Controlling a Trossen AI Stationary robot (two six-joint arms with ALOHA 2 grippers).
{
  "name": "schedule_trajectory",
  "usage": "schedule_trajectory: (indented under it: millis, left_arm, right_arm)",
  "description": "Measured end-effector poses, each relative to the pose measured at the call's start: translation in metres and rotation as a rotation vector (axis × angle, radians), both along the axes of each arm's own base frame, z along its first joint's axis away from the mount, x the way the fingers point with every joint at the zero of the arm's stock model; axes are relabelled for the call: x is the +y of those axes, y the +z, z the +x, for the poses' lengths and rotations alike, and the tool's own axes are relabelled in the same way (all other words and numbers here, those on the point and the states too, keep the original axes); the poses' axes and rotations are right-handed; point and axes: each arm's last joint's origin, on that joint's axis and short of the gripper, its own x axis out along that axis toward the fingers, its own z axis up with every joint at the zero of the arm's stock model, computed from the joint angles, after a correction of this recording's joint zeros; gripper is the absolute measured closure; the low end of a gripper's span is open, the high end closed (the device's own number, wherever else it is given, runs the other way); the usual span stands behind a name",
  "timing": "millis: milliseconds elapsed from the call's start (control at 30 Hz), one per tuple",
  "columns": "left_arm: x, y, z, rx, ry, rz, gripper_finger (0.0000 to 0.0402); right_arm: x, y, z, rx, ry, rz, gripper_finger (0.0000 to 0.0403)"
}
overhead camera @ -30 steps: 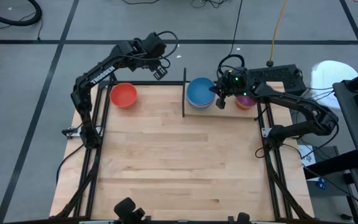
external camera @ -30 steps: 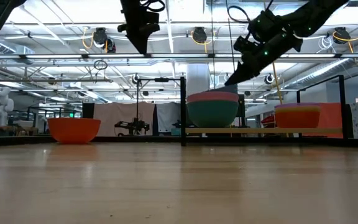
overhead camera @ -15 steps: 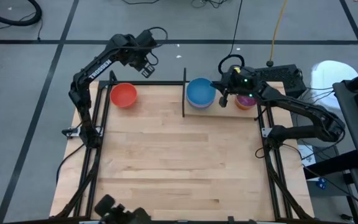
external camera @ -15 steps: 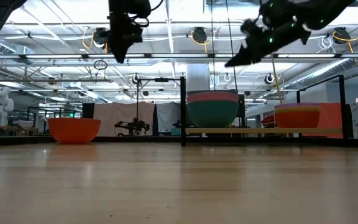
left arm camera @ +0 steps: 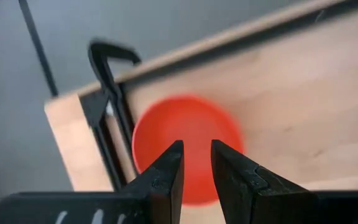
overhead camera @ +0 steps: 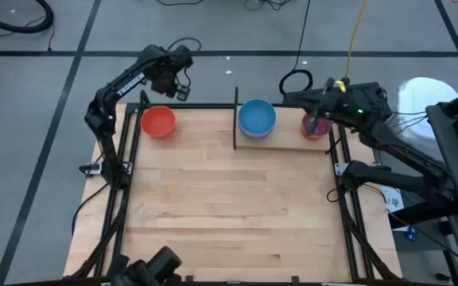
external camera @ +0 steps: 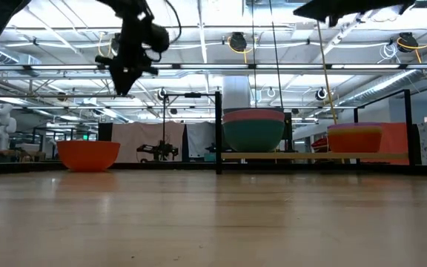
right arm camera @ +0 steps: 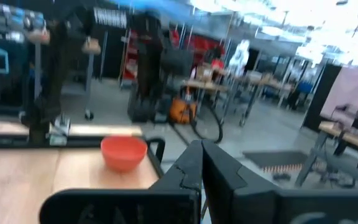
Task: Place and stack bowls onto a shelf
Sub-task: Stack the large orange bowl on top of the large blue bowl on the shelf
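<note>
One red-orange bowl (overhead camera: pixel 158 121) sits alone on the wooden tabletop (overhead camera: pixel 229 206), at the far left corner, well apart from the shelf (external camera: pixel 313 156). The shelf stands along the far edge of the table, toward the right, with its tall black post (external camera: pixel 218 132) at the end nearer the red-orange bowl. Two stacks rest on the shelf board. The stack just beside the post shows three larger bowls from the low view: a teal bowl (external camera: pixel 253 135) at the bottom, a pink rim (external camera: pixel 253 116) above it, and a blue bowl (overhead camera: pixel 257 117) on top as seen from above. The second stack, at the other end of the board, shows a purple bowl (overhead camera: pixel 315 125) on top from above, and from the low view an orange bowl (external camera: pixel 355 141) with a thin yellow band and a purple rim over it; how many bowls make up this stack cannot be told exactly. The left gripper (overhead camera: pixel 180 82) hangs high in the air, beyond the table's far edge and close to the red-orange bowl; its fingers (left arm camera: pixel 166 180) stand a little apart with a narrow gap between them, holding and touching nothing. The right gripper (overhead camera: pixel 318 121) is raised over the purple-topped stack, its fingers (right arm camera: pixel 194 167) pressed together and empty.
</note>
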Motion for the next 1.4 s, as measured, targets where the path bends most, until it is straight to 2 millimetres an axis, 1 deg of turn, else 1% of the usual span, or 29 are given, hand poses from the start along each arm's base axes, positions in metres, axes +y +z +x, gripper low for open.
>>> schedule_trajectory:
  millis: [133, 267, 433, 633, 833, 967, 1100, 1400]
  left_arm:
    - [-0.002, -0.035, -0.004, 0.068, 0.016, -0.12, 0.0316]
    - [-0.005, -0.067, -0.004, 0.063, 0.018, -0.215, 0.0316]
    - [-0.01, -0.09, 0.001, 0.014, 0.008, -0.271, 0.0316]
    - [-0.016, -0.103, 0.011, -0.004, -0.045, -0.255, 0.0316]
    - [-0.019, -0.108, 0.015, 0.01, -0.042, -0.211, 0.0316]
    - [-0.02, -0.112, 0.014, 0.017, -0.029, -0.216, 0.0316]
    - [-0.024, -0.122, 0.01, 0.041, 0.01, -0.239, 0.0316]
    - [-0.03, -0.141, 0.005, 0.069, 0.014, -0.279, 0.0316]
  right_arm:
    - [0.012, 0.011, -0.015, -0.059, 0.0, -0.047, 0.0403]
    - [0.019, 0.016, -0.024, -0.094, 0.0, -0.075, 0.0403]
    - [0.022, 0.018, -0.027, -0.111, 0.002, -0.071, 0.0403]
    - [0.02, 0.017, -0.025, -0.104, 0.002, -0.065, 0.0403]
    - [0.02, 0.017, -0.025, -0.103, 0.002, -0.064, 0.0403]
    - [0.02, 0.017, -0.025, -0.103, 0.001, -0.064, 0.0403]
    - [0.02, 0.017, -0.025, -0.103, 0.0, -0.064, 0.0403]
    - [0.02, 0.017, -0.025, -0.103, -0.001, -0.064, 0.0403]
